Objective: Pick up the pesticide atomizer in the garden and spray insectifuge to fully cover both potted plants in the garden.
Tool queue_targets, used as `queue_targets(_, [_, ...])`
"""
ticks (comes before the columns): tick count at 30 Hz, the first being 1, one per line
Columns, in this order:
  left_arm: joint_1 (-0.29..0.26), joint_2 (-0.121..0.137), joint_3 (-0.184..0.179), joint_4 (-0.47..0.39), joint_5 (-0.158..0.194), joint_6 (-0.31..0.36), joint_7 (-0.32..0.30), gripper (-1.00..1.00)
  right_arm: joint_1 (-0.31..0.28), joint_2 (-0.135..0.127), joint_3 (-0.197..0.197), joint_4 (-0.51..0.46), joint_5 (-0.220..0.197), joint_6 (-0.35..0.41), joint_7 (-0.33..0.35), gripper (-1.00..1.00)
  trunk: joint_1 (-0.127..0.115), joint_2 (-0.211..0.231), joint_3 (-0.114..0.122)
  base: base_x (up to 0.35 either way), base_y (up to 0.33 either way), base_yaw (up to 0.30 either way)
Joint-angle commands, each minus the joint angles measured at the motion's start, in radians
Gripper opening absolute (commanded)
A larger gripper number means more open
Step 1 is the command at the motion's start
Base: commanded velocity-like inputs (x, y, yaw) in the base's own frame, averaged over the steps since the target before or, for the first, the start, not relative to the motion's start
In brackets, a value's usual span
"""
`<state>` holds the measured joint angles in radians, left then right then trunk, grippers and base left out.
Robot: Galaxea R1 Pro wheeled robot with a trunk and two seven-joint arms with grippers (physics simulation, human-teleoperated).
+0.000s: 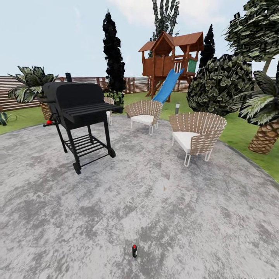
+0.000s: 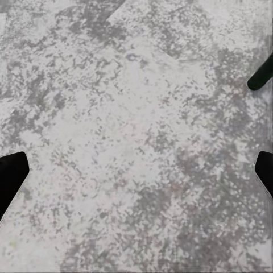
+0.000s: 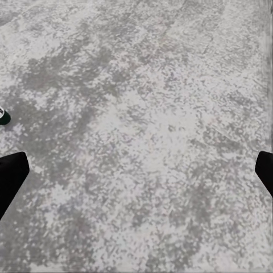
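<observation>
Mottled patio [image 1: 162, 217], atomizer [image 1: 134, 250] small, indistinct

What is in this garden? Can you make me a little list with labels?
place: round grey patio with lawn around it
spray bottle: atomizer, small, dark with a red top, standing on the paving near the bottom of the head view
cooking thing: black grill on wheels, at left
seats: two wicker chairs with white cushions
play thing: wooden playhouse with a blue slide
left gripper: open, above bare paving
right gripper: open, above bare paving
</observation>
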<state>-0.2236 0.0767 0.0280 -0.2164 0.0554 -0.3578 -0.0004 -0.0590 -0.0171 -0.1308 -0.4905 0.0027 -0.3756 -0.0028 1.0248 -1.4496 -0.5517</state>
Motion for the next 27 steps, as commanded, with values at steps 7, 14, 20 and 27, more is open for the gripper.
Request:
queue_targets(7, [0.000,0.000,-0.005,0.000,0.004,-0.004,-0.003,1.00,-0.001,-0.001,-0.002,0.001,0.000,-0.003,0.000,1.00,0.000,0.000,-0.001,0.035,0.018,-0.265])
queue_targets(14, [0.000,0.001,0.000,0.000,0.006,-0.004,-0.001,1.00,-0.001,0.000,-0.002,0.000,0.000,-0.008,-0.002,1.00,0.019,-0.035,-0.017,0.001,0.000,-0.078])
queue_targets(20, [0.000,0.002,0.001,0.001,0.006,-0.004,-0.001,1.00,-0.001,-0.001,-0.003,0.000,0.000,-0.009,-0.002,1.00,0.042,-0.077,-0.035,0.000,0.000,-0.002])
queue_targets(27, [0.000,0.002,0.001,0.002,0.006,-0.004,-0.001,1.00,-0.001,-0.001,-0.003,0.001,0.002,-0.008,-0.002,1.00,0.069,-0.126,-0.057,0.000,0.000,0.000])
